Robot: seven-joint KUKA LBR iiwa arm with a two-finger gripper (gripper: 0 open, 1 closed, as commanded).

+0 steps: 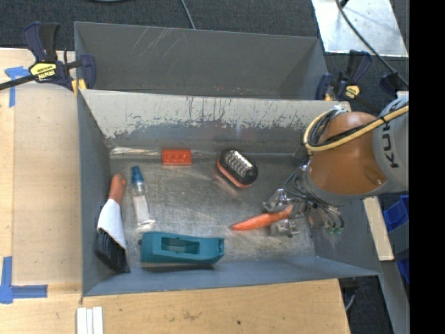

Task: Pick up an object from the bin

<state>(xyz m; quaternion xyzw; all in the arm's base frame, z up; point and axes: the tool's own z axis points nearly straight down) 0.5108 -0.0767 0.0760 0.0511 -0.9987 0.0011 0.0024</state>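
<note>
My gripper point(281, 216) is low over the right part of the bin floor, under the orange wrist cover. It stands open, with one metal finger point(277, 202) behind and one in front of the thick right end of an orange carrot-shaped toy point(254, 222). The carrot lies flat on the floor, its tip pointing left. A black and orange oval thing with a silver ribbed top point(237, 168) lies a little up and left of the gripper.
Along the back wall lies a small red brick point(176, 157). At the left are a clear bottle with a blue cap point(141, 200) and a black brush with an orange handle and a white wrap point(111, 225). A teal box-shaped tool point(182, 249) lies by the front wall.
</note>
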